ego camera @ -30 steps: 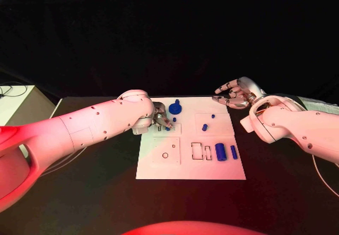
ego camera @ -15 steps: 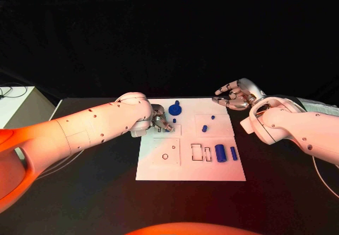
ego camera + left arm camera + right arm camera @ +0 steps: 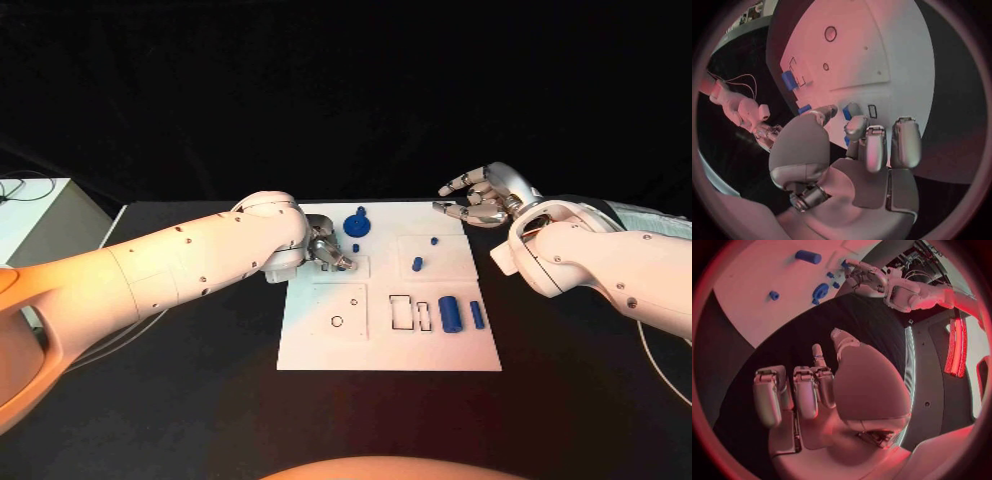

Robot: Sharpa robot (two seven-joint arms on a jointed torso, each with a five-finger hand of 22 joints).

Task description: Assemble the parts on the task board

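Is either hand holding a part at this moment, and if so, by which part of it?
The right hand holds nothing. The left hand reaches down on the task board; whether its fingertips grip a part cannot be told.

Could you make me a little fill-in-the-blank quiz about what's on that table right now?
1. The task board is coloured ____.
2. The parts on it, like the large cylinder, are coloured ____.
3. The hand reaching down on the board is the robot's ____ hand.
4. The right hand holds ____.

Missing words: white; blue; left; nothing
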